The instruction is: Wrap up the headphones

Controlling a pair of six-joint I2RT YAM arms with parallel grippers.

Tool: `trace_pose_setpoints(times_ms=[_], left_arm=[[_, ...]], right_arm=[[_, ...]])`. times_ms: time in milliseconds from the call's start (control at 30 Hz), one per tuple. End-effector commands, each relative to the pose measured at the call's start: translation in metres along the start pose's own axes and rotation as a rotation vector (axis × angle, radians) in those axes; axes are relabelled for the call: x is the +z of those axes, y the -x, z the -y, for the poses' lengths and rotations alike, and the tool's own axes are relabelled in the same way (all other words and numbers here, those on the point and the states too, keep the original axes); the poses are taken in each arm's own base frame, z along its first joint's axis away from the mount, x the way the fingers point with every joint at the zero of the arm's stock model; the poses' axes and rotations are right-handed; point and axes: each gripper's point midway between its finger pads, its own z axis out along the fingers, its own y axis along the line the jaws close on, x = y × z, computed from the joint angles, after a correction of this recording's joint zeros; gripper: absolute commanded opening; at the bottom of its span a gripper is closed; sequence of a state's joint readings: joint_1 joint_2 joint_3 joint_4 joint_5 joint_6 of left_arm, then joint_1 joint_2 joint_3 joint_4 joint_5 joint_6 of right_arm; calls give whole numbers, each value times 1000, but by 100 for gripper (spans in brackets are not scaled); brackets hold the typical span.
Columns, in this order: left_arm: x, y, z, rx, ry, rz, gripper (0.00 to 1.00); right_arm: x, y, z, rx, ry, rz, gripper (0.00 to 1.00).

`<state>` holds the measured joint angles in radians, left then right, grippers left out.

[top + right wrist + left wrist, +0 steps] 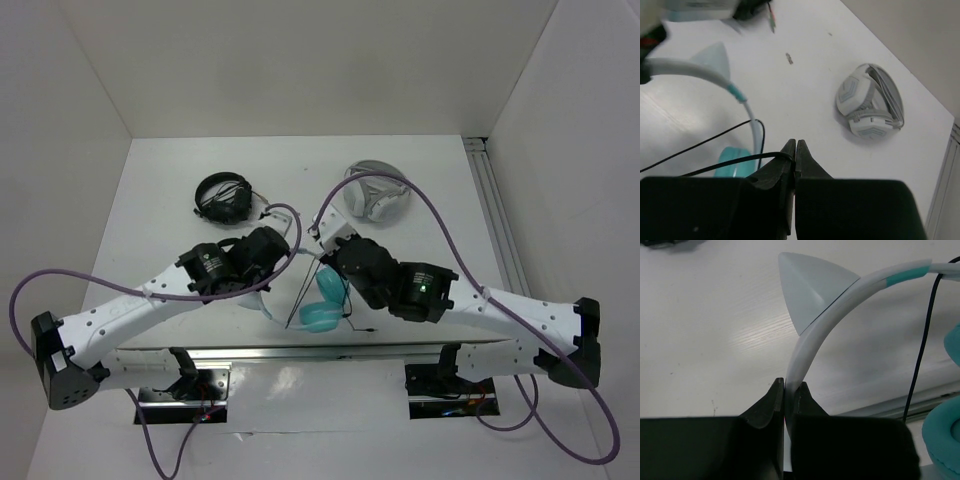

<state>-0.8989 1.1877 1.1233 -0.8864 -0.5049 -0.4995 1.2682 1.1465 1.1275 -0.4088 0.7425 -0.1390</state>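
I am clenching my left hand [785, 386] on the pale headband [812, 337] of the headphones [322, 305], and the band is standing edge-on in the narrow slit between my two dark fingers. In my left wrist view the band is rising from my fingertips and curving away toward 2 o'clock, where a teal strip is showing on it. A pale triangular ear piece [812, 287] is sticking up from the band at 12 o'clock of my grip.

I am pinching the thin black cable [715, 141] with my right hand [795, 146], jaws pressed together. In my right wrist view the cable is running out from my fingertips toward 9 o'clock.

From above, the teal ear cups [322, 308] are sitting low on the white desk [160, 220], at about 6 o'clock of its middle, close to the near edge. My left hand [283, 260] is coming in on them from 10 o'clock and my right hand [327, 243] from 1 o'clock, the two hands close together just beyond the cups. The cable [301, 293] is hanging in a slanted line between my hands and the near edge.

The black headphones [222, 196] are lying on the desk at 11 o'clock of the teal pair. The white and grey headphones [376, 194] are lying folded at 1 o'clock, well apart from both my hands.
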Motion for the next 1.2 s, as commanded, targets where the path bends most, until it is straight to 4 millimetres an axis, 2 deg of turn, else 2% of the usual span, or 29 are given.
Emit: trace_pose_setpoints(times_ms=[0, 33, 67, 133, 167, 267, 333, 467, 533, 600, 733, 767, 800, 900, 967, 1067, 1100, 1167], left_arm=[[-19, -4, 27, 103, -160, 19, 0], [-21, -9, 31, 121, -179, 7, 0], [-25, -12, 40, 154, -209, 7, 0], [-32, -18, 48, 177, -254, -3, 0], [-36, -20, 52, 194, -283, -1, 0], [-51, -25, 70, 232, -423, 6, 0], [-58, -25, 76, 237, -479, 14, 0], [-62, -17, 70, 214, -453, 39, 0], [-56, -14, 55, 190, -353, 41, 0], [-51, -12, 51, 175, -302, 25, 0], [-52, -13, 63, 189, -355, 4, 0], [-53, -12, 66, 186, -368, 8, 0], [-54, -9, 69, 190, -382, 19, 0], [-59, -5, 70, 178, -407, 44, 0], [-58, 3, 60, 142, -339, 72, 0], [-54, 5, 42, 71, -219, 56, 0], [-54, 11, 29, 42, -143, 80, 0], [-53, 16, 17, -53, -57, 76, 0]], right_arm=[[-1, 16, 56, 89, -112, 74, 0], [2, 13, 64, 81, -127, 65, 0], [7, 8, 80, 85, -164, 46, 0], [14, 5, 93, 86, -178, 32, 0], [19, -1, 106, 89, -186, 20, 0], [25, 4, 124, 118, -187, 48, 0], [31, 4, 120, 117, -163, 48, 0], [41, 4, 99, 124, -45, 44, 0], [35, 18, 93, 150, -8, 86, 0], [27, 30, 78, 159, 57, 140, 0], [17, 46, 74, 156, 89, 195, 0], [20, 38, 70, 137, 96, 163, 0], [19, 42, 72, 139, 94, 171, 0], [26, 34, 67, 116, 101, 139, 0], [26, 34, 67, 116, 101, 139, 0], [16, 39, 68, 150, 103, 184, 0], [8, 43, 69, 170, 96, 209, 0], [-1, 48, 72, 177, 80, 231, 0]])
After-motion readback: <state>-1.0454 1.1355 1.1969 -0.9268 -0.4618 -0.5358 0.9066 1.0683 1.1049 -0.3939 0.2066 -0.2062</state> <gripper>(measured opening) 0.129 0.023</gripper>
